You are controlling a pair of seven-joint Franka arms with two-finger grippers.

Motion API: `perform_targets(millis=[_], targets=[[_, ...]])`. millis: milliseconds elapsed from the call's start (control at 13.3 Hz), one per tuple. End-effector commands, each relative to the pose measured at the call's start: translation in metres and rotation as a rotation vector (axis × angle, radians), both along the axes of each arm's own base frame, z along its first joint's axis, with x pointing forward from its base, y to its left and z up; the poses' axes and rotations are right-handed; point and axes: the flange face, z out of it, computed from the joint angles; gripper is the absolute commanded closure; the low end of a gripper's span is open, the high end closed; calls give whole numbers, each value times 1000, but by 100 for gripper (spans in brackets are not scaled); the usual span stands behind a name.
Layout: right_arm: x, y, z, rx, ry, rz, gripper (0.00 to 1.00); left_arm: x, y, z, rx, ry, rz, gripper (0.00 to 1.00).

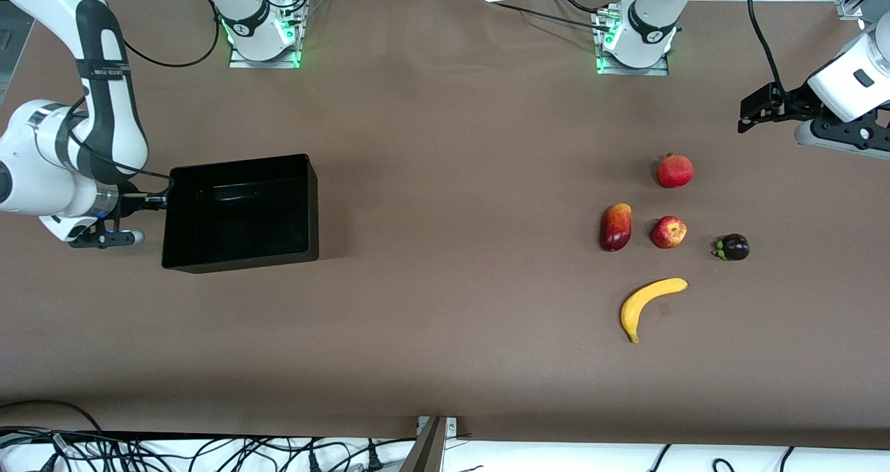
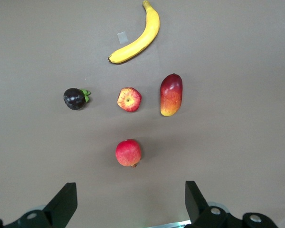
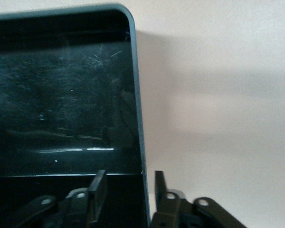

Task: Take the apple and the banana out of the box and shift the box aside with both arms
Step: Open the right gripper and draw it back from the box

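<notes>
Fruits: you see five: apple, banana, pomegranate, mango, mangosteen.
Box: one, nothing inside.
Banana: long axis diagonal, stem end nearer the camera than the apple.
Right gripper: fingers narrow astride the box wall, not clamped.
Left gripper: wide, over the table by the pomegranate.

On the table: one box, one banana, one apple, one pomegranate, one mango, one mangosteen.

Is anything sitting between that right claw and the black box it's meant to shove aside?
Nothing visible does. The right end effector already straddles the box wall at the right arm's end of the table, one finger inside and one outside, with visible gaps. The box is empty.
</notes>
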Motion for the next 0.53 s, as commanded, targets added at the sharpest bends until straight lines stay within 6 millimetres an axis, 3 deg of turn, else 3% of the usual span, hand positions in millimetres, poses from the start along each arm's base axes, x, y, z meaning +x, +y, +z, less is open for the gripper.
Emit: perform_targets(millis=[0,150,300,451], targets=[[7,-13,54,33,11,-37,0,-8,0,4,-18,2,13,0],[15,-15,104,33,30,-33,0,-8,0,4,-19,2,14,0],[20,-4,130,21,32,-11,0,-8,0,4,-19,2,14,0],[13,12,168,25,-21,38,0,-8,1,4,-18,2,13,0]])
